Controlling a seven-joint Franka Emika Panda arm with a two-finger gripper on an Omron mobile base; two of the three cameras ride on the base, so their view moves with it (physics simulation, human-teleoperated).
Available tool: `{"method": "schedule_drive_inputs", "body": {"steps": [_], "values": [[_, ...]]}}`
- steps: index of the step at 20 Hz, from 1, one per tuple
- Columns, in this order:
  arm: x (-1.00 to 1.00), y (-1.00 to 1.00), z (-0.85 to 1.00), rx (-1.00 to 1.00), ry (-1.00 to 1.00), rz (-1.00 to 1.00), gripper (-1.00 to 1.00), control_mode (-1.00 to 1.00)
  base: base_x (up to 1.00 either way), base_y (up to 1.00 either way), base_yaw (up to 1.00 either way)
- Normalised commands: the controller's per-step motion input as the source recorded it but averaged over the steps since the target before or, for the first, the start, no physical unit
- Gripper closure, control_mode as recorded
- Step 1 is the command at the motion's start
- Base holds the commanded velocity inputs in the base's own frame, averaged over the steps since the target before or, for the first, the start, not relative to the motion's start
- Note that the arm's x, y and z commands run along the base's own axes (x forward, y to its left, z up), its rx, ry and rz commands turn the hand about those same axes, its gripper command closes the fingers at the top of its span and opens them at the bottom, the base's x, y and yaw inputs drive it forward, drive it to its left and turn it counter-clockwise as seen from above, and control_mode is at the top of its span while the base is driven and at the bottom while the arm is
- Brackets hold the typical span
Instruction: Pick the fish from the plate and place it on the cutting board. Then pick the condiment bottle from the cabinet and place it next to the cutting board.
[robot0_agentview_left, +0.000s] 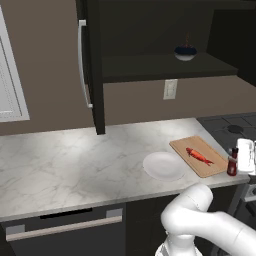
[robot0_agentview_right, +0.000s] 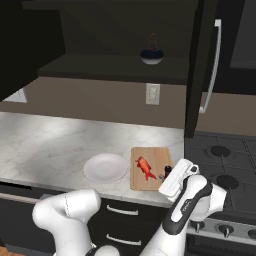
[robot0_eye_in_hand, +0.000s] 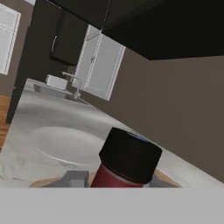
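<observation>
The condiment bottle (robot0_eye_in_hand: 127, 164) sits right in front of the hand camera, its black cap and red shoulder rising between the two fingertips (robot0_eye_in_hand: 72, 179), so the gripper (robot0_agentview_left: 239, 161) appears clamped on it, with the bottle's long axis standing upright. Taking the cutting board (robot0_agentview_left: 200, 162) as the landmark: the fish (robot0_agentview_left: 199, 155) lies on the board, roughly along its length, so the first half of the task looks done. The plate (robot0_agentview_left: 162, 166) is bare and rests just beside the board's left edge. The bottle, held in the jaws, stands at the board's right end near the front corner, close to the counter (robot0_agentview_left: 75, 165) edge. In the right base view the bottle (robot0_agentview_right: 166, 173) shows low beside the board's near right corner, next to the white hand. Whether its base is already touching the counter I cannot tell; it looks very low. The cabinet (robot0_agentview_left: 95, 65) hangs above and behind the board, its door swung open, with a dark bowl (robot0_agentview_left: 185, 52) on the shelf. What remains, I judge, is to set the bottle down straight beside the board and release it without tipping it.
</observation>
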Motion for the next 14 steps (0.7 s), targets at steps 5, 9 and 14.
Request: {"method": "schedule_drive_inputs", "body": {"steps": [5, 9, 14], "values": [[0.04, -0.16, 0.00, 0.06, 0.00, 0.00, 1.00, -1.00, 0.00, 0.00, 0.00], [0.00, -0.12, 0.00, 0.05, 0.00, 0.00, 1.00, -1.00, 0.00, 0.00, 0.00], [0.00, -0.01, -0.05, 0.03, 0.00, 0.00, 1.00, -1.00, 0.00, 0.00, 0.00]]}}
